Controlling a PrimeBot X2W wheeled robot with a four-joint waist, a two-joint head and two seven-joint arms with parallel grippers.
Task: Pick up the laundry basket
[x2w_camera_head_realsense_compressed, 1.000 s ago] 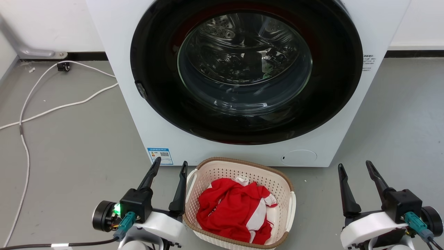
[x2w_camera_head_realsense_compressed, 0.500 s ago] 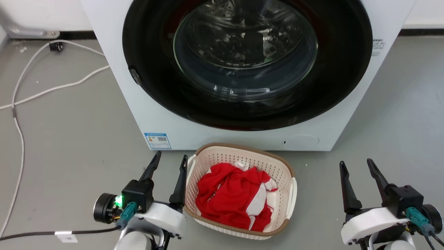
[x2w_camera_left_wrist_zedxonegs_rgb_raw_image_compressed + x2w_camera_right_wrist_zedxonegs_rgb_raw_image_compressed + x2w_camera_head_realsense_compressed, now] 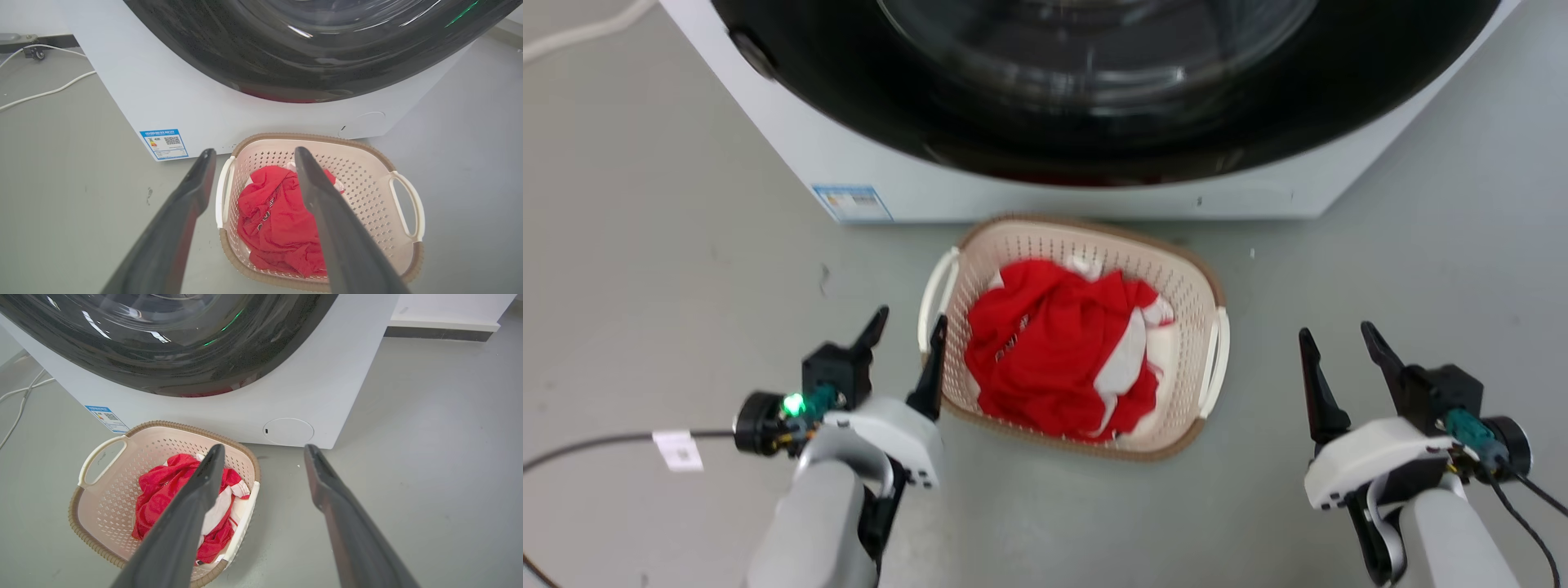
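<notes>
The laundry basket (image 3: pixel 1184 278) sits on the grey floor in front of the washing machine, cream with a brown rim and white loop handles, holding a red and white garment (image 3: pixel 1058 355). My left gripper (image 3: pixel 908 325) is open, hovering just left of the basket's left handle (image 3: pixel 934 296). In the left wrist view the left gripper (image 3: pixel 251 152) spans that handle (image 3: pixel 224 192) from above, with the basket (image 3: pixel 363 167) below. My right gripper (image 3: pixel 1335 336) stands open over bare floor, well right of the right handle (image 3: pixel 1215 359). The right wrist view shows the right gripper (image 3: pixel 263 448) above and right of the basket (image 3: pixel 102 490).
A white front-loading washing machine (image 3: pixel 1029 184) with a dark round door stands right behind the basket. A black cable with a white tag (image 3: pixel 676 449) runs from my left wrist across the floor. White cords (image 3: pixel 45 92) lie on the floor to the left.
The head camera has tilted down, so the washer and basket shifted up the picture. Both grippers stay open, and the left one now sits lower beside the basket's left handle.
</notes>
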